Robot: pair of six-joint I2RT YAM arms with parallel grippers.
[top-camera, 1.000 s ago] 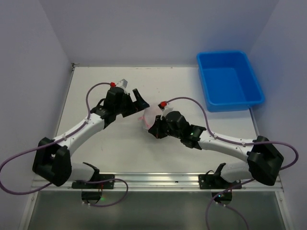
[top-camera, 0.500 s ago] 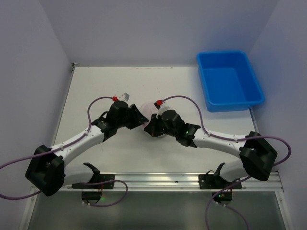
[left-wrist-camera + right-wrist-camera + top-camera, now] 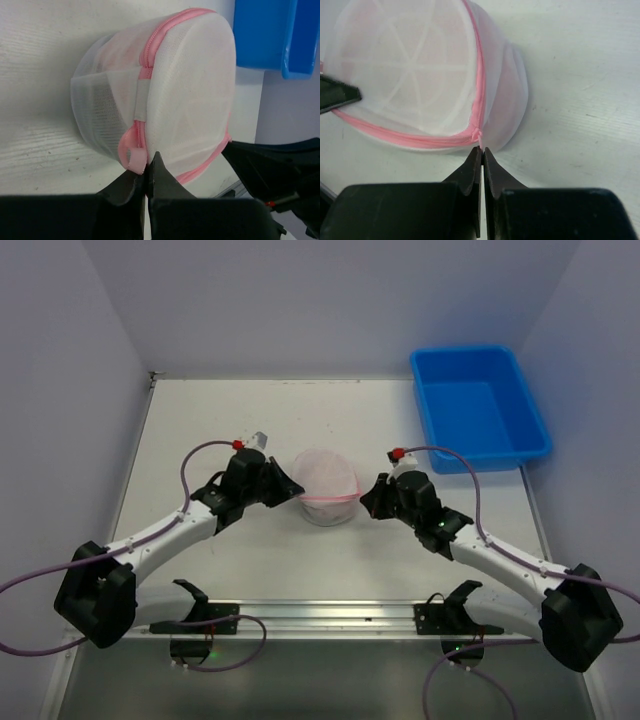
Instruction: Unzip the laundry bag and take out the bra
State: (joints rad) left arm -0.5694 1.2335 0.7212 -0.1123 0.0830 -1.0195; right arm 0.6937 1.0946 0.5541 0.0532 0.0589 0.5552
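The laundry bag (image 3: 325,478) stands mid-table, a round white mesh pouch with pink zipper trim. My left gripper (image 3: 293,492) is at its left side, shut on a small pink fabric loop (image 3: 136,159) at the zipper seam of the laundry bag (image 3: 190,90); in the left wrist view the left gripper (image 3: 146,165) shows no gap. My right gripper (image 3: 367,502) is at the bag's right side. In the right wrist view the right gripper (image 3: 482,150) is shut on the pink zipper pull (image 3: 481,142). The bra is hidden inside; only a faint pink tint shows through the mesh.
A blue plastic bin (image 3: 475,415) stands at the back right of the table, and its corner blue bin (image 3: 265,35) shows in the left wrist view. Grey walls enclose the table on three sides. The arm bases and a metal rail line the near edge.
My left gripper has closed on the bag's pink loop. My right gripper has swung from over the bag's front to its right side, still shut. The bag now sits flat.
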